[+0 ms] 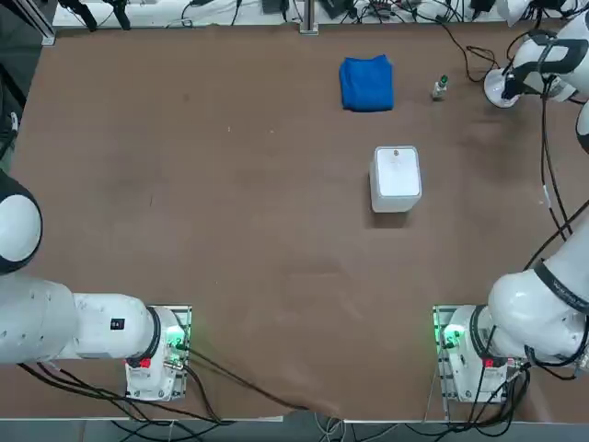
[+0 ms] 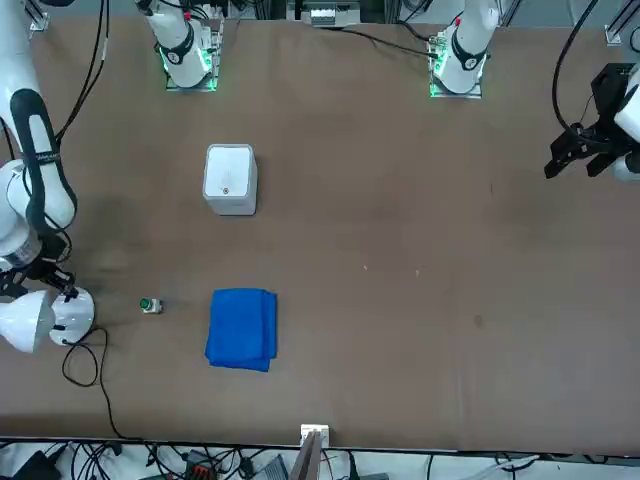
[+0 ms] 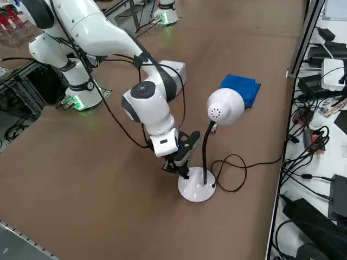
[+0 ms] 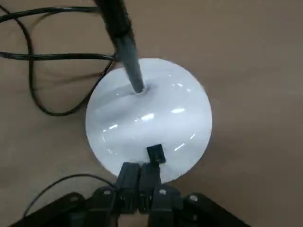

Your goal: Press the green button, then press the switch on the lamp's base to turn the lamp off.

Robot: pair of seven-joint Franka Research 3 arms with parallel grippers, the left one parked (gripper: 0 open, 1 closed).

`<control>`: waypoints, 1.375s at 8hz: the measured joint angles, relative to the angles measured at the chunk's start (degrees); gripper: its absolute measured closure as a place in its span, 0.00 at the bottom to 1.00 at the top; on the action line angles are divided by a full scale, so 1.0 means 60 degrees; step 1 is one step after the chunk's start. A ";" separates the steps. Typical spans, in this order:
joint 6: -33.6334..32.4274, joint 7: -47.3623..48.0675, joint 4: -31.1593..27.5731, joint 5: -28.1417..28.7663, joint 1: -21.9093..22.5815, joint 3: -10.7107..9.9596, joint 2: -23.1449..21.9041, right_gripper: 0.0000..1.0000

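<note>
In the top view, the lamp's base (image 1: 497,89) lies at the upper right, the green button (image 1: 440,88) just to its left, and the blue cloth (image 1: 366,84) and white box (image 1: 398,173) further left. In the right wrist view, the right gripper (image 4: 139,166) has its 2 fingers together over the base's edge, beside the dark switch (image 4: 156,153); whether they touch it is hard to tell. The stem (image 4: 130,61) rises from the base.
</note>
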 joint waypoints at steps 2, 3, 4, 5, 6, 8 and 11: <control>-0.2197 0.0000 0.0256 0.0037 0.0000 0.0019 -0.0865 0.97; -0.3532 0.0000 0.0307 0.0062 -0.0005 0.0017 -0.1506 0.89; -0.4822 0.0000 0.0321 0.0081 -0.0020 0.0015 -0.2168 0.89; -0.5908 0.0000 0.0327 0.0094 -0.0023 0.0016 -0.2799 0.78; -0.6737 -0.0002 0.0323 0.0097 -0.0011 0.0033 -0.3372 0.62; -0.8058 -0.0001 0.0324 0.0111 0.0074 0.0132 -0.4305 0.23; -0.9403 0.1678 0.0366 0.0097 0.1485 0.0291 -0.5000 0.00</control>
